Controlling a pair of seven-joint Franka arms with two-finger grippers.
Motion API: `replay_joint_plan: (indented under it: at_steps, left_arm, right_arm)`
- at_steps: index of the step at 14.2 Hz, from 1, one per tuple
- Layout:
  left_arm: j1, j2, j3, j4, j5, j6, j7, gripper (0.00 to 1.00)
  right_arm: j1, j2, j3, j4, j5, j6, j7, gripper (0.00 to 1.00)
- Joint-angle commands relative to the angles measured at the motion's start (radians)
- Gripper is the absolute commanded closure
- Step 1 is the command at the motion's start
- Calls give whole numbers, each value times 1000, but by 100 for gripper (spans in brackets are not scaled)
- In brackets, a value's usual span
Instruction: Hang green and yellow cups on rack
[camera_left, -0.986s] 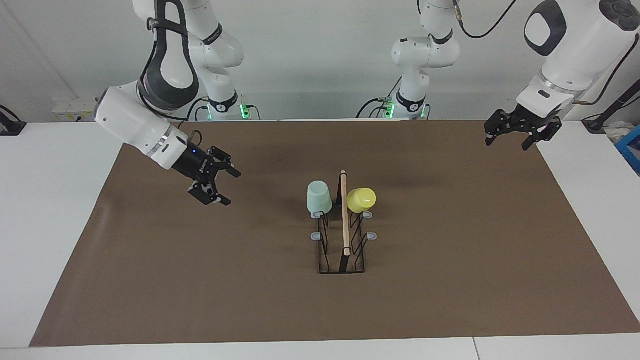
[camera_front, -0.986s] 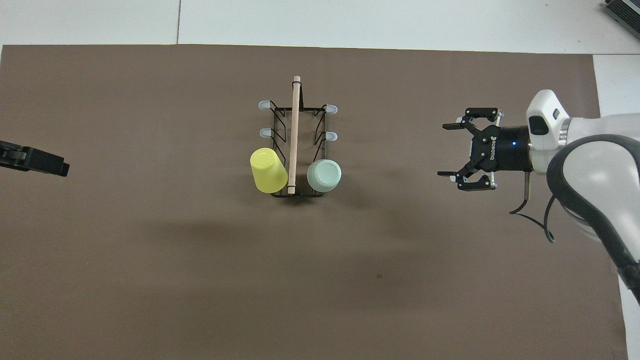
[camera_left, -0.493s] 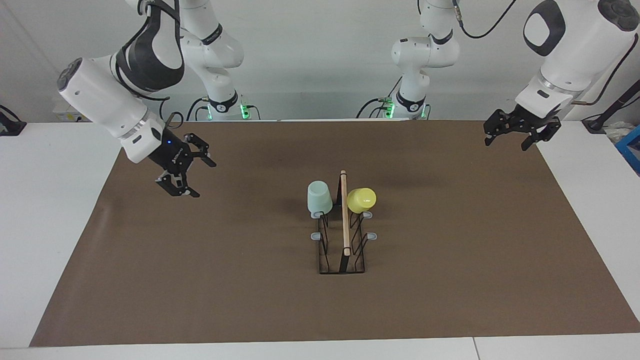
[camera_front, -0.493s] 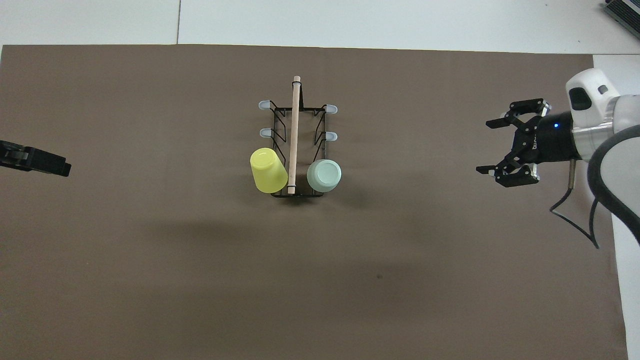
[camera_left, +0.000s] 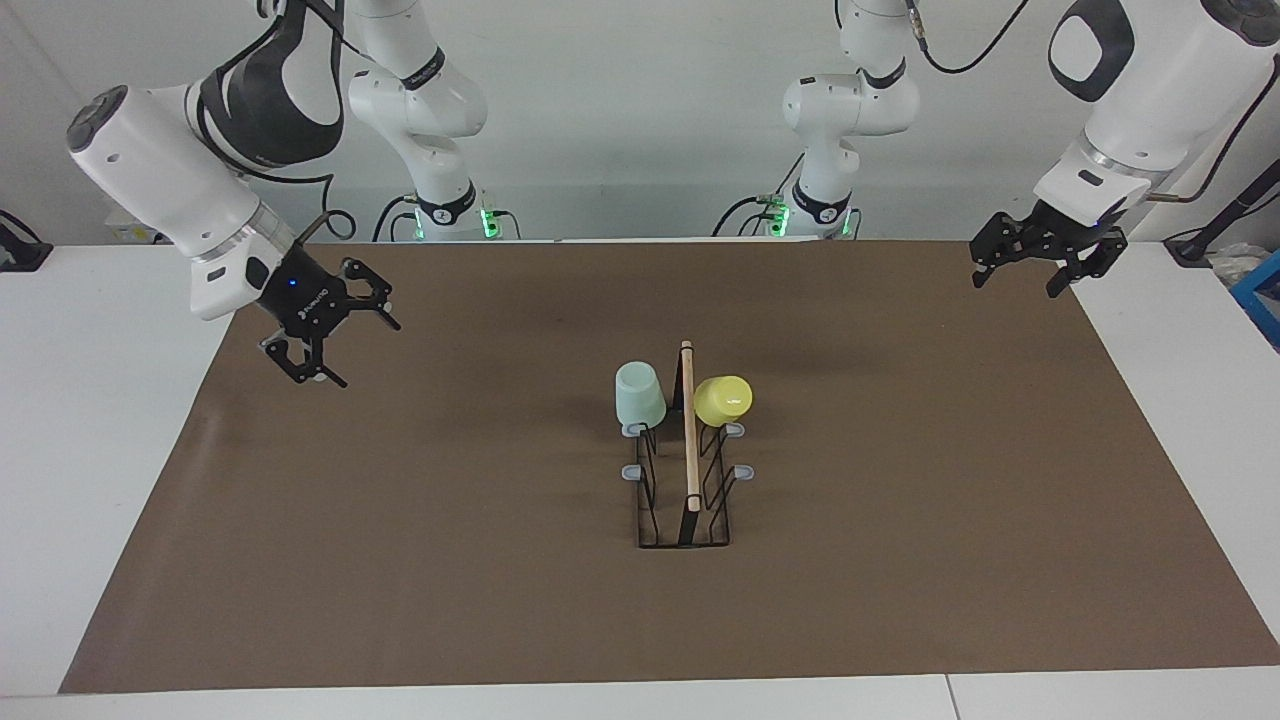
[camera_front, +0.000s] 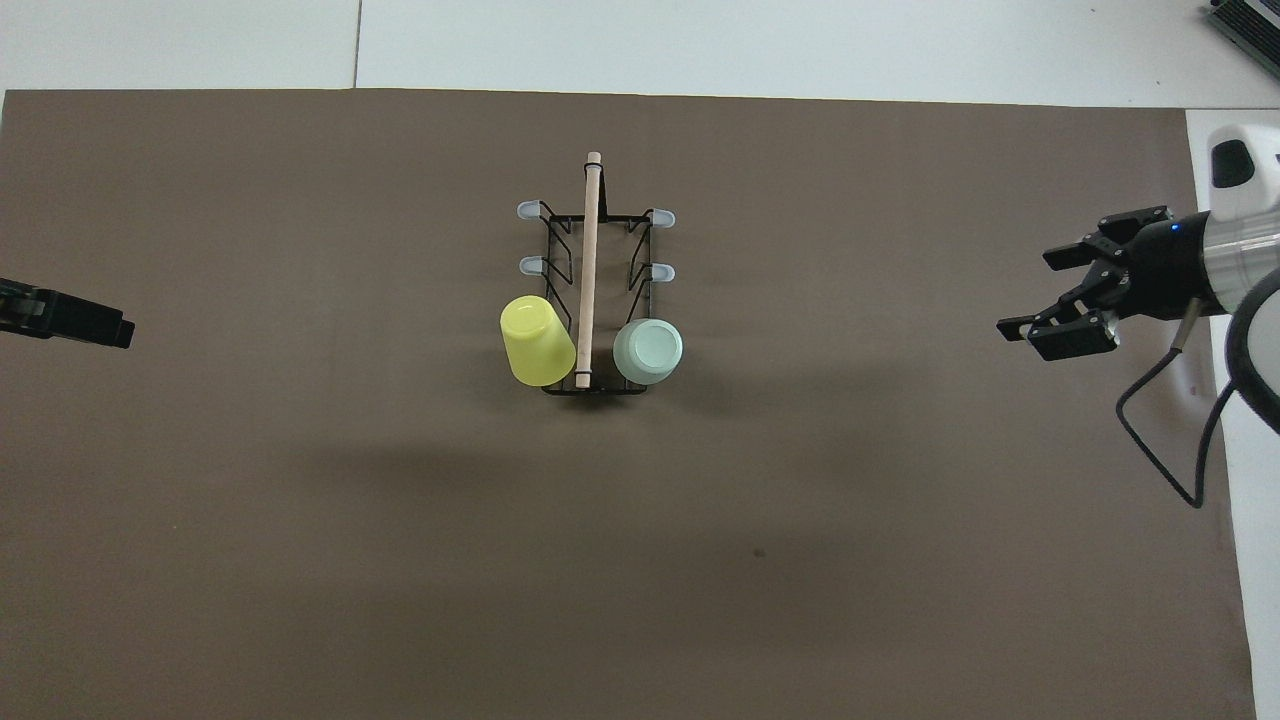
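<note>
The black wire rack with a wooden rod stands in the middle of the mat, also in the overhead view. The mint green cup hangs upside down on the prong nearest the robots, on the side toward the right arm's end. The yellow cup hangs tilted on the matching prong on the side toward the left arm's end. My right gripper is open and empty, raised over the mat's edge at its own end. My left gripper is open and empty over the mat's edge at its end.
A brown mat covers most of the white table. Two grey-tipped prongs per side of the rack are bare.
My right gripper has drawn away from the rack toward its own end of the table and risen. The left gripper has barely moved. The cups and rack have not moved.
</note>
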Motion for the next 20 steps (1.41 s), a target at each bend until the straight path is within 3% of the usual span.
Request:
replay_joint_plan:
  at_steps: [1,7,13,15,20]
  left_arm:
    - [-2,-15,-2,1,4,-31,-7,0]
    - [0,-19,-3,3,1,-46,-6,0]
    - [1,-19,-5,3,1,-51,-6,0]
    - [1,-19,-5,1,0,-48,-6,0]
    - [1,-20,-6,3,0,-52,-6,0]
  right_arm:
    - [5,-10,16,6,-140,-40,208,0]
    - [18,-22,22,6,-214,-118,531,0]
    - [73,-44,27,0,-251,-181,984,0]
    - [97,-42,27,3,-357,-167,993,0]
    - [26,-42,13,3,-359,-138,984,0]
